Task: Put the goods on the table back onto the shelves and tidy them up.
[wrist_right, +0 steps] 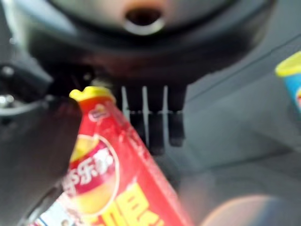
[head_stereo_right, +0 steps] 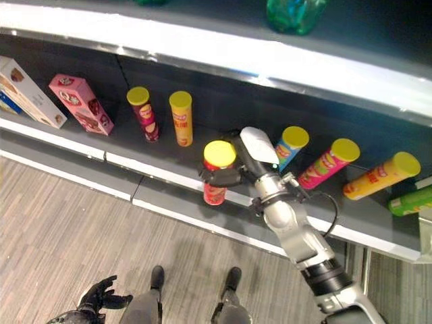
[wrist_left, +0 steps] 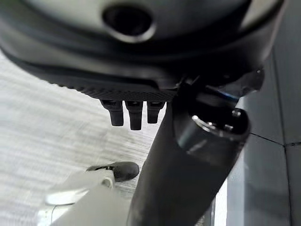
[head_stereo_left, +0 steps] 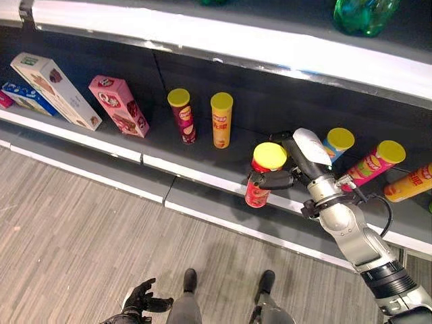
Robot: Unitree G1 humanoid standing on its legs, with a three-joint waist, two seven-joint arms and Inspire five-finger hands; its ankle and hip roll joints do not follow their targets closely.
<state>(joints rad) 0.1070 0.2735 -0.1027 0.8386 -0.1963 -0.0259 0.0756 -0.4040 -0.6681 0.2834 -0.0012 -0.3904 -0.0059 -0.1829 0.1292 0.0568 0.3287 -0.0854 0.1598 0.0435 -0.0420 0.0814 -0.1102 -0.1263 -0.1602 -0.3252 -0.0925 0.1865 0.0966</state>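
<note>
A red chip can [head_stereo_left: 258, 192] with a yellow lid is held in the air at the front edge of the dark lower shelf [head_stereo_left: 159, 143]. My right hand [head_stereo_left: 298, 164] reaches in from the lower right and is shut on the can's upper part, fingers and thumb around it just below the lid. The right wrist view shows the same red can [wrist_right: 108, 179] between the thumb and the fingers [wrist_right: 150, 127]. My left hand [head_stereo_left: 142, 297] hangs low over the wooden floor at the bottom left, fingers relaxed and holding nothing.
On the shelf stand a dark red can [head_stereo_left: 182, 116], an orange can [head_stereo_left: 221, 120] and a blue can [head_stereo_left: 335, 143]. A pink can [head_stereo_left: 373, 162] and an orange can [head_stereo_left: 410, 182] stand upright at the right. A pink box [head_stereo_left: 119, 105], white box [head_stereo_left: 55, 90] and blue box [head_stereo_left: 27, 98] sit left.
</note>
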